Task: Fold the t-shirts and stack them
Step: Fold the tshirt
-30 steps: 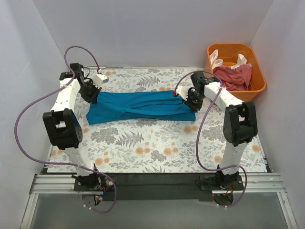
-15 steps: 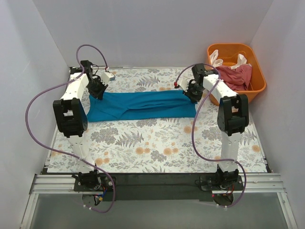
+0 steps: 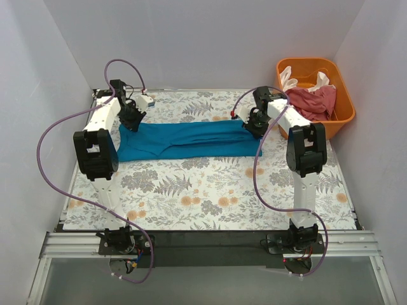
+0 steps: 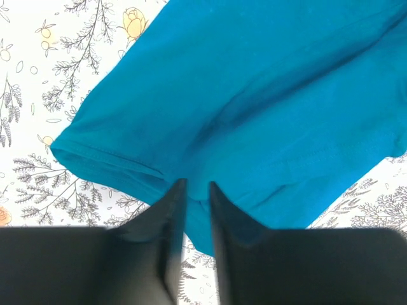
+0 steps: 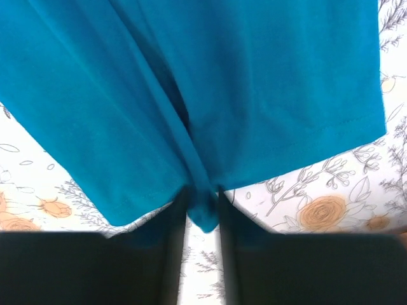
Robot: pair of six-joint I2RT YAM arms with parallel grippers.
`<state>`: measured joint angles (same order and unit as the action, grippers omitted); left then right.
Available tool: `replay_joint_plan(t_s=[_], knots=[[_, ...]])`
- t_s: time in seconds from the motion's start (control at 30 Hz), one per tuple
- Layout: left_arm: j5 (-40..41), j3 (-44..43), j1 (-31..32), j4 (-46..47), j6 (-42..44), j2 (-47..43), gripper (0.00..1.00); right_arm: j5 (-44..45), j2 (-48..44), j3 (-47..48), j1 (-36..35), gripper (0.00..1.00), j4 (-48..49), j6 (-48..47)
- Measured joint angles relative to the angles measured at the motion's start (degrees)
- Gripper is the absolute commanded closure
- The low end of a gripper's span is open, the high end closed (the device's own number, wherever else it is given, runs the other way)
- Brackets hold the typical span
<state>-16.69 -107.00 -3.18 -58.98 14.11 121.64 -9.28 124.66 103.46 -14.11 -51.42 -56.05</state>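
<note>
Bench [image 3: 191, 190]: floral cover, both arms reaching to its far half.

Teal t-shirt [image 3: 191, 140]: lies flat-ish on the far half as a long band running L–R, already narrowed, w/ a few creases along it. Looks like shirt 1 of 3, mid-fold; no stack anywhere on the bench yet.

Orange tub [image 3: 343, 113]: far right corner, off the cloth. Pink-red t-shirt [image 3: 313, 101] heaped inside, cream t-shirt [image 3: 289, 77] poking out behind it. Both unfolded, so most of the task is left.

Left fingers [image 4: 170, 216]: opening, above the teal hem at the band's left end, by the sleeve. Right fingers [image 5: 173, 241]: opening too, letting go of a bunched fold of the hem at the right end.

Next move, prob.: both grippers close on their ends of the band again. If one grip slips, the fold goes skew.

Hard to tell:
- how many layers each new pinch will hold; the wrist views show only a sliver of cloth in the gap.
- both pinch spots are masked by the wrists in the top view.
- the collar and the other sleeve aren't identifiable.
- the cream shirt is mostly buried.
</note>
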Motion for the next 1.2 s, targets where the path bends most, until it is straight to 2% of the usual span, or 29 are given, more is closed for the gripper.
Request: replay_joint_plan(t_s=[0.07,0.1,0.23,0.37,0.53,0.6,0.8,1.0,1.07,1.13,1.2], knots=[[0.0,-0.72,-0.11,-0.22,-1.51,0.22,0.71,0.52,0.28,0.61,0.0,0.38,-0.17,0.94],[-0.13,-1.64,-0.28,-0.57,-2.29,0.57,0.7,0.76,0.33,0.83,0.07,0.36,-0.17,1.33],[-1.97,-5.53,-2.75,-1.97,-6.86,1.92,0.66,0.02,0.24,1.68,0.96,0.36,-1.64,3.43],[-4.17,-4.68,-8.7,-3.34,-12.26,1.36,0.61,-3.17,-0.92,0.63,3.08,0.4,-4.33,8.02],[-5.68,6.86,-14.49,-3.5,-17.42,-2.4,0.6,-8.09,-2.4,-3.52,5.97,0.41,-6.71,14.05],[-6.27,10.32,-14.8,-3.65,-18.86,-2.75,0.55,-9.14,-2.4,-4.9,6.69,0.43,-7.19,15.43],[-7.23,16.79,-13.31,-2.29,-21.75,-2.75,0.54,-11.63,-1.09,-5.09,6.86,0.44,-8.15,17.35],[-7.23,20.13,-13.16,-0.52,-22.62,-2.97,0.61,-12.92,2.23,-2.95,6.73,0.51,-8.72,18.62],[-7.19,20.55,-13.16,-0.13,-22.82,-3.23,0.67,-13.16,2.38,-2.84,6.75,0.63,-8.59,18.75],[-7.15,21.22,-13.2,0.55,-22.95,-3.61,0.74,-13.46,2.75,-2.8,6.86,0.71,-8.44,18.95],[-7.13,21.7,-13.2,0.72,-23.23,-3.8,0.91,-13.62,2.89,-2.8,6.86,0.86,-8.44,18.97]])
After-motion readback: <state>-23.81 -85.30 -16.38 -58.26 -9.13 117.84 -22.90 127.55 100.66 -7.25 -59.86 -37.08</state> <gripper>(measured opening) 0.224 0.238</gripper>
